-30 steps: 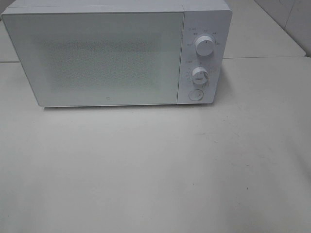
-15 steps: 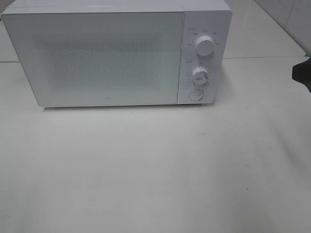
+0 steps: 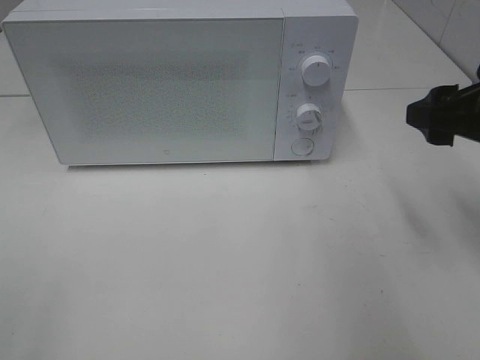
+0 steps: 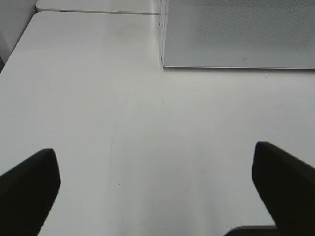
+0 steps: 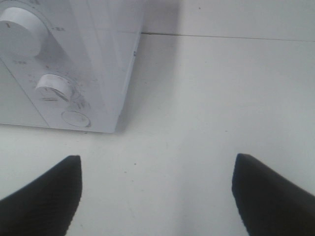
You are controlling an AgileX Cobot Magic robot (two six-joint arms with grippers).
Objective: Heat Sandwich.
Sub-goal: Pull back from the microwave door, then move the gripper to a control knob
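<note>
The high camera looks steeply down on the microwave [image 3: 172, 82] at the worktop's [image 3: 225, 262] far edge. The left wrist view skims low toward its door's [image 4: 236, 34] lower corner; the right wrist view sits close to its dials [image 5: 51, 87] (all three share the microwave front).

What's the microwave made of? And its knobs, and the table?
The microwave looks like white painted metal or plastic, smooth and matte. Its door has a dotted mesh window. The knobs look like glossy white plastic. The table looks like smooth white laminate, faintly shiny, but that's a guess.
</note>
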